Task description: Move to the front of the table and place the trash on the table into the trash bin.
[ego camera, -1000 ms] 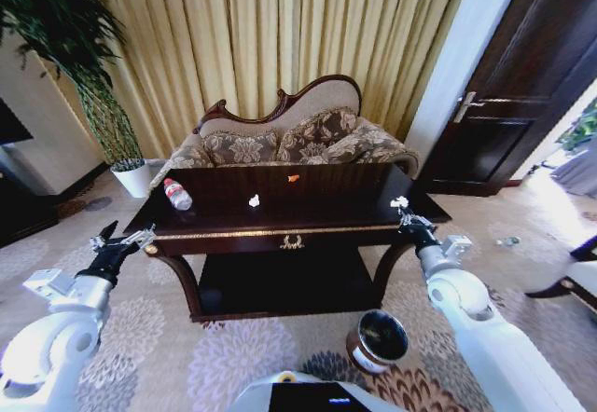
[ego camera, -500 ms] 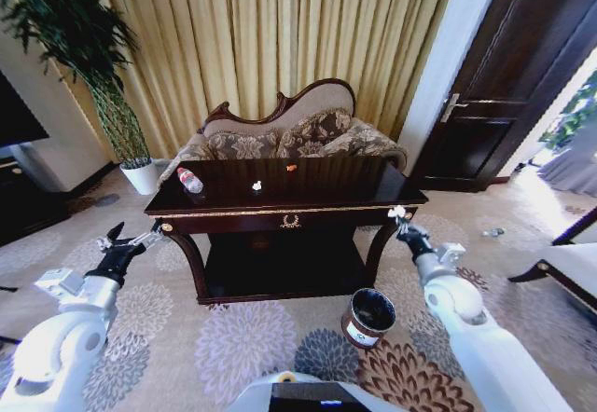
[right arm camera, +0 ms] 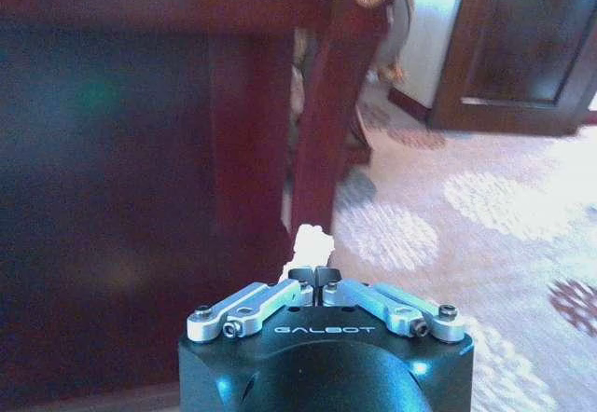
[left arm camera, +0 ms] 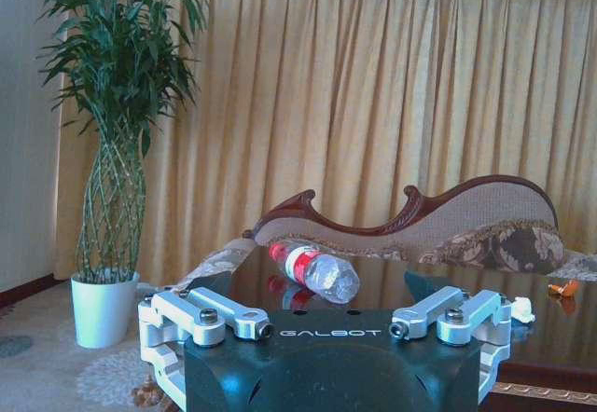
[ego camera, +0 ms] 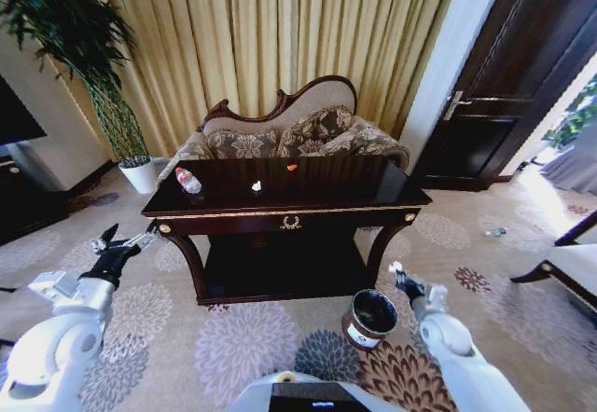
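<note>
The dark-brown table stands in front of me. On its top lie a clear bottle with a red label, a white crumpled scrap and a tiny orange scrap. My right gripper is low beside the table's right leg, just right of the trash bin, shut on a white scrap. My left gripper hangs open off the table's left corner. In the left wrist view the left gripper faces the bottle, the white scrap and the orange scrap.
A carved-back floral sofa stands behind the table against gold curtains. A tall plant in a white pot is at the back left. A dark door is on the right. Patterned carpet lies around the bin.
My right gripper has dropped from the table's right corner to beside the bin, carrying the white scrap. The camera view shifted slightly. The left arm has barely moved.
</note>
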You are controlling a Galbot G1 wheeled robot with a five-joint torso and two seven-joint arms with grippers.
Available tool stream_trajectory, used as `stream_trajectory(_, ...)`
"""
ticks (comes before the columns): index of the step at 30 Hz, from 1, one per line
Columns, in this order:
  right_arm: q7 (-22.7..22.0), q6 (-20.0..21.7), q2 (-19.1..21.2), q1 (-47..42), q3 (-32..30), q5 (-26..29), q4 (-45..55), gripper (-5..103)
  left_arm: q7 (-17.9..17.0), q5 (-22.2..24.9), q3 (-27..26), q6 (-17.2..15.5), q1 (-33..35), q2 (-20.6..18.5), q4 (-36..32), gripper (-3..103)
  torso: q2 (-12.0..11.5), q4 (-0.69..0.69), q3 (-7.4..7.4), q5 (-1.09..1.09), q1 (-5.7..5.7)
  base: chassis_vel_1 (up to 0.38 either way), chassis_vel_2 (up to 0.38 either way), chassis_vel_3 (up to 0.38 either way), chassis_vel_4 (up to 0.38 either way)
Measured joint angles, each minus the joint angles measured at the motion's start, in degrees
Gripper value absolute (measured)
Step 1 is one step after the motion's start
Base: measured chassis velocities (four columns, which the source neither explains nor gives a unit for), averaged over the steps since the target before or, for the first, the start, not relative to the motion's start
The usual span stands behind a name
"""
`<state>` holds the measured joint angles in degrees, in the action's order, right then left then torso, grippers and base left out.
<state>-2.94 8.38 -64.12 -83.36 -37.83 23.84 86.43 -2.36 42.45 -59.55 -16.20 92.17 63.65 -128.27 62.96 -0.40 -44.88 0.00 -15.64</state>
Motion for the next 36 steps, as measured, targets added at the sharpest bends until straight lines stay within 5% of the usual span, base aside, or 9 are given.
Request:
stream_trajectory(5, -0.14, -0.99, -1.26, 0.93, -0.03, -2.51, -3.54, 0, 0.03, -0.52, 1.11, 0.06, -0.34, 0.06, 0.17, 100, 0.0, -0.01, 0.0, 0.0, -0.01, 0.0, 0.0, 0.0, 0.0)
stream_trajectory(23, -1.21, -4.08, -2.14, 2.72, 1.2, -5.37, -3.28, 66, -0.14, -1.26, 3.18, 0.08, -1.81, -0.56, 1.1, 100, 0.0, -0.01, 0.0, 0.0, -0.01, 0.0, 0.0, 0.0, 0.0)
stream_trajectory(26, -1.38, -5.62, -2.04, 2.78, 0.78, -4.93, -1.68, 72, -0.3, -1.33, 3.56, 0.08, -2.13, -0.73, 1.1, 100, 0.0, -0.01, 0.0, 0.01, -0.01, 0.0, 0.0, 0.0, 0.0)
stream_trajectory(28, -0.62, -7.97, -1.31, 2.65, 0.66, -2.46, 2.51, 88, -0.47, -1.35, 3.89, 0.05, -2.51, -0.88, 1.18, 100, 0.0, 0.0, 0.0, 0.0, -0.01, 0.0, 0.0, 0.0, 0.0)
stream_trajectory(36, 0.34, -8.07, 0.45, 2.55, 2.37, 2.18, 16.79, 100, -0.73, -1.51, 4.6, -0.09, -3.05, -0.88, 0.93, 100, 0.0, 0.0, 0.0, 0.0, -0.01, 0.0, 0.0, 0.0, 0.0)
